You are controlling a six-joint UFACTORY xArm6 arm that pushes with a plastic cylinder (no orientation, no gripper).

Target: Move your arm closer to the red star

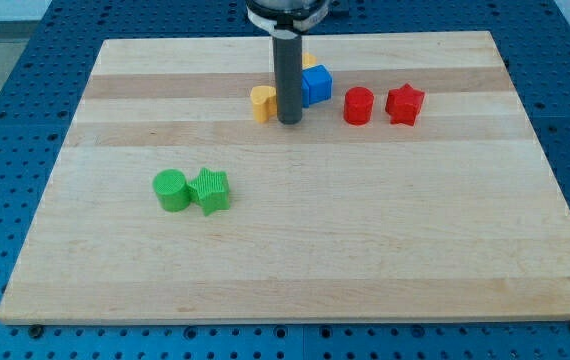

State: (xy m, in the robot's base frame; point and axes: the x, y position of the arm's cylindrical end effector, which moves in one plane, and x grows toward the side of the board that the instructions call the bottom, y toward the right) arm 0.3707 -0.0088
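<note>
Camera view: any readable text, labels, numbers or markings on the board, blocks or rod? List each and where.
None: no text, label, brand, number or sign shows anywhere.
Pale wooden board: bare grain only.
Red star block, red cylinder block, blue cube block, yellow heart-shaped block, green cylinder block, green star block: plain ribbed faces.
Dark rod, my tip: unmarked.

Bright, even light falls from overhead on the pale wooden desk [295, 250]; the blocks cast only faint, short shadows. No glare. Focus is sharp throughout, with slight perspective narrowing toward the view's top.
</note>
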